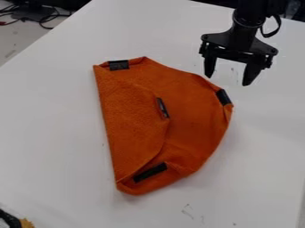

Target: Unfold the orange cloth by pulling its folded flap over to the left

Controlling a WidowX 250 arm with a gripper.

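White table (pixel 53 133): spreads out below, far edge up top, left edge running off at a slant.
Orange cloth (pixel 191 116): lying mid-table, folded over along its left side, flap's edge curving across.
Black pincer (pixel 228 80): hanging toward the far edge, fingers wide apart, nothing between them, just beyond the cloth's far right side.
Dark cables (pixel 46 18): looping beyond the table's left edge.
Black patches (pixel 150 173): four on the cloth, any print too small to read.
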